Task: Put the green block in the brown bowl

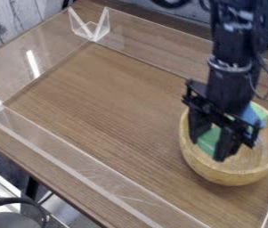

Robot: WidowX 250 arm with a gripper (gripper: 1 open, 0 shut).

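My black gripper (pixel 228 141) points straight down over the brown bowl (pixel 210 165), a round light wooden bowl at the right of the tabletop. Its fingers are shut on the green block (pixel 208 140), which shows as bright green between and beside the black fingers (pixel 239 142). The block hangs inside the bowl's rim, low over its hollow. Whether it touches the bowl's floor is hidden by the fingers.
The wooden tabletop (pixel 94 98) is fenced by low clear plastic walls (pixel 52 151). A clear bracket (pixel 91 24) stands at the far left corner. The arm (pixel 237 36) rises above the bowl at the upper right.
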